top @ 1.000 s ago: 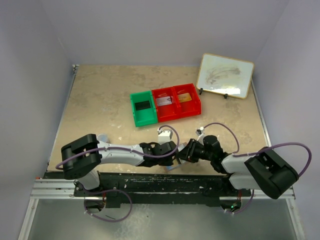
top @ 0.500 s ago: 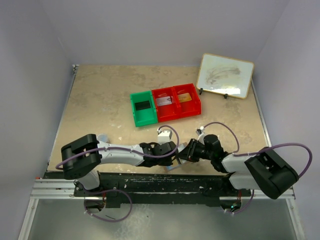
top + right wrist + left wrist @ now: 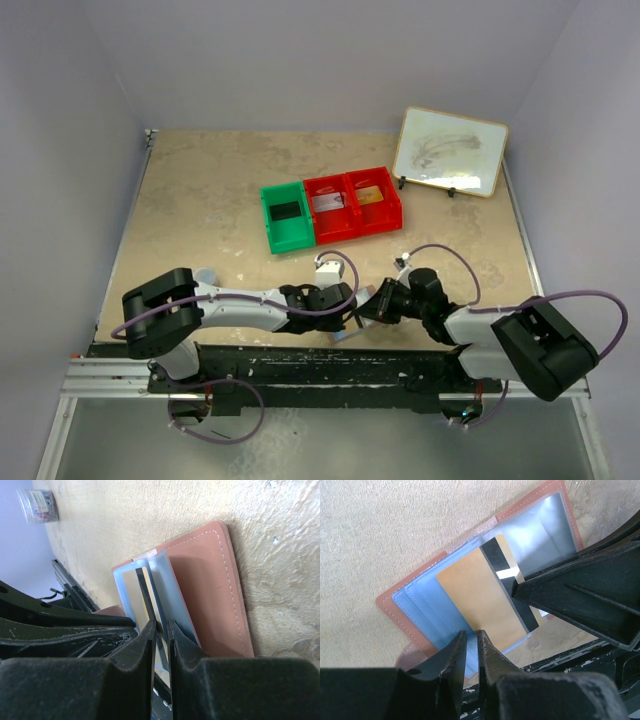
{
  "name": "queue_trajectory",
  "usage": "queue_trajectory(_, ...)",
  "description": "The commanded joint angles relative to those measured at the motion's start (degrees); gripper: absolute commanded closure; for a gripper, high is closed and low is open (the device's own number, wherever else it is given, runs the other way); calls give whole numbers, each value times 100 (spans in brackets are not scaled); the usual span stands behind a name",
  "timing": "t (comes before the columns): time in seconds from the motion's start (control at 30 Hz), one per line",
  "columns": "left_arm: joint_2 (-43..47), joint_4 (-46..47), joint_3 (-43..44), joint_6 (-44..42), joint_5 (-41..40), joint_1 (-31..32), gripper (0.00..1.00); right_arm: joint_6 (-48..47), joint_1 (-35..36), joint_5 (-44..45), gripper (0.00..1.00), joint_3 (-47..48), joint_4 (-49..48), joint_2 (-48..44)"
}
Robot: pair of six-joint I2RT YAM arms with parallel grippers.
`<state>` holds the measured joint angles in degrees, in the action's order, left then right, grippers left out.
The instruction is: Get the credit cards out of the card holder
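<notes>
Open card holder [image 3: 415, 602] sits at the near edge of the tabletop [image 3: 200, 200], left claw [image 3: 470, 636] pinching its flap; right claw [image 3: 161, 627] clamps the gold card [image 3: 475, 595], probably stiff, light, slippery; best held by its flat faces.

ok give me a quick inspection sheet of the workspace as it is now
surface: beige table, mottled
job's things: card holder open at the near edge; gold card partly out of its pocket; binned cards, one per bin
clutter: green bin, red bins, whiteboard, tub of clips
grippers: left gripper shut on the card holder's edge; right gripper shut on the gold card
cables: purple cables loop over both arms
surroundings: plain pale walls
</notes>
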<state>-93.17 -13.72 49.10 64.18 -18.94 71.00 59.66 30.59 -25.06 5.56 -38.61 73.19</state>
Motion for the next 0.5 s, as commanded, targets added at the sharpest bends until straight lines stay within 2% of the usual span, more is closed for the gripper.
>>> queue_trajectory(0.0, -69, -263, 148, -120, -176, 4, 88, -224, -108, 236, 83, 56, 426, -104)
queue_trajectory(0.17, -85, -252, 161, -126, -163, 4, 88, -360, -141, 202, 83, 76, 555, -252)
queue_trajectory(0.37, -111, -217, 189, -130, -174, 6, 89, -923, -150, -363, 67, 315, 484, -40)
queue_trajectory(0.47, -134, -265, 228, -132, -209, 7, 89, -1026, -146, -548, 66, 384, 306, 151)
